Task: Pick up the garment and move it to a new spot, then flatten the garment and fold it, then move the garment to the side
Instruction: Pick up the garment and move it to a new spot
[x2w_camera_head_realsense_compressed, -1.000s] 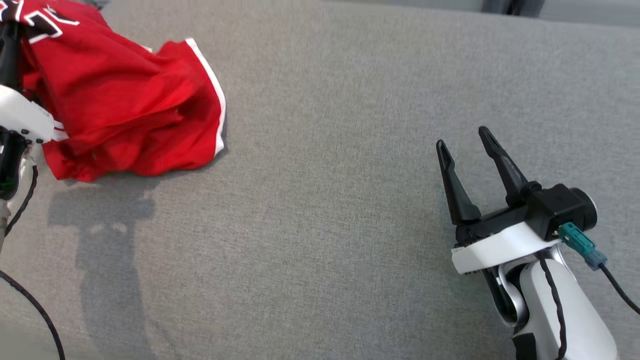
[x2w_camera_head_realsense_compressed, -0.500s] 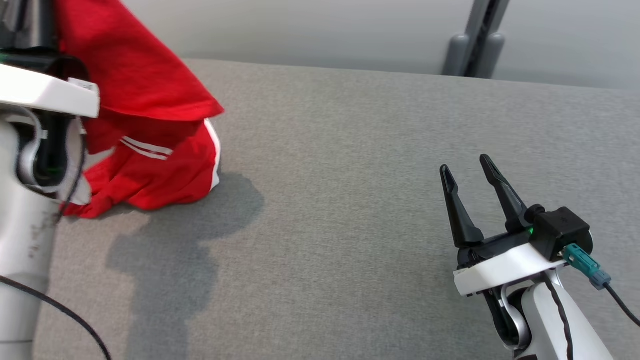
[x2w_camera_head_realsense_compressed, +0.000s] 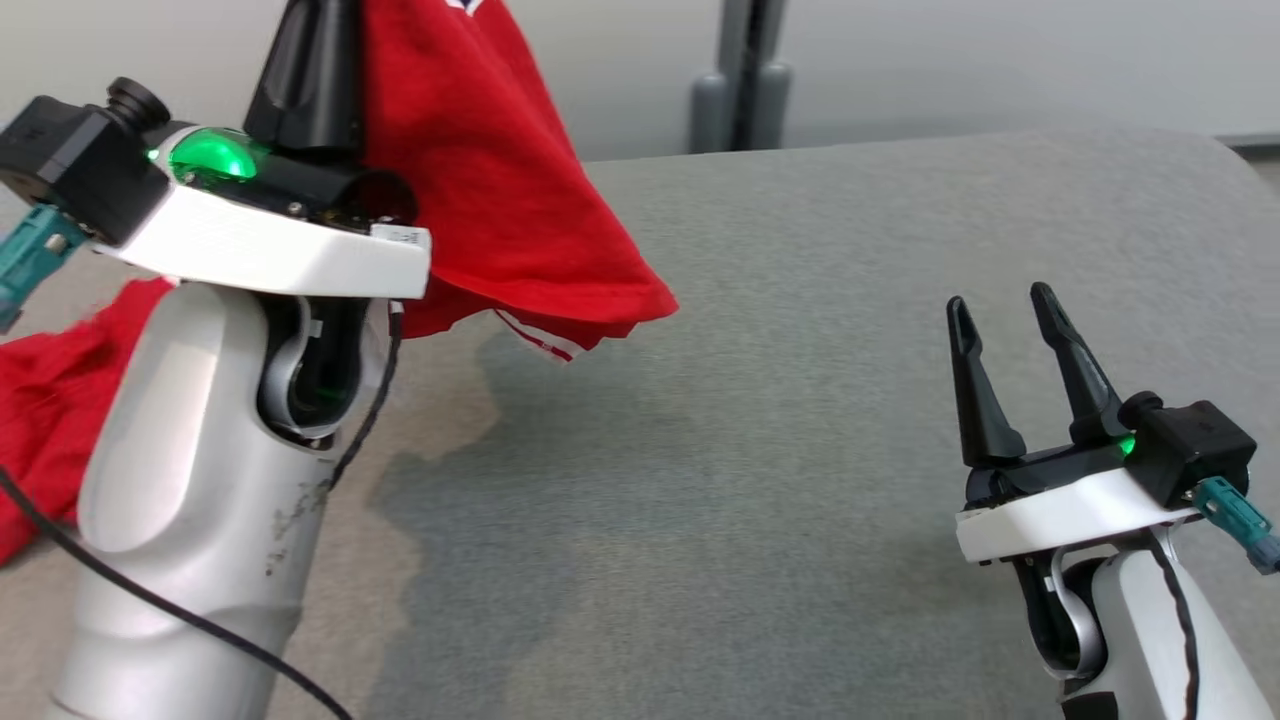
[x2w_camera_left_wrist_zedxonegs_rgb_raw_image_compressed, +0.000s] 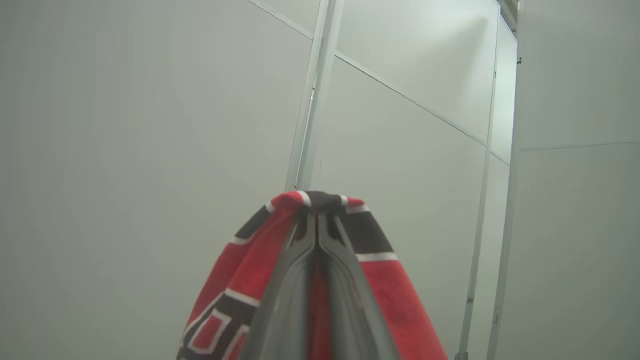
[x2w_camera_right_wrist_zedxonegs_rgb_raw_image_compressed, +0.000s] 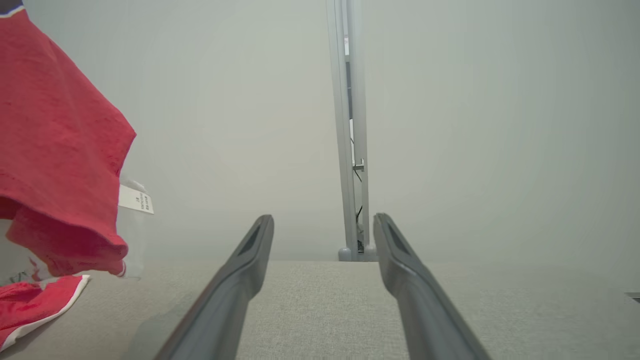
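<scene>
Head view: one red garment (x2w_camera_head_realsense_compressed: 500, 180) runs off the left edge, partly hidden behind the left forearm (x2w_camera_head_realsense_compressed: 190, 480); the held one runs off the top edge. The left gripper (x2w_camera_left_wrist_zedxonegs_rgb_raw_image_compressed: 316, 225) has its fingertips cut off there too. Print on the white tag (x2w_camera_right_wrist_zedxonegs_rgb_raw_image_compressed: 136, 200) is too small to read.

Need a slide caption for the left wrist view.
Left hand shut on the red garment, cloth draped both sides, pale wall behind.

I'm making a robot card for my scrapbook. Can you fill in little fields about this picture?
Surface: grey fabric cushion
Garment: red jersey, lifted, lower end hanging clear of the cushion
Left gripper: shut on the jersey, raised
Right gripper: open, empty, above the cushion
Behind: pale wall, grey post
</scene>
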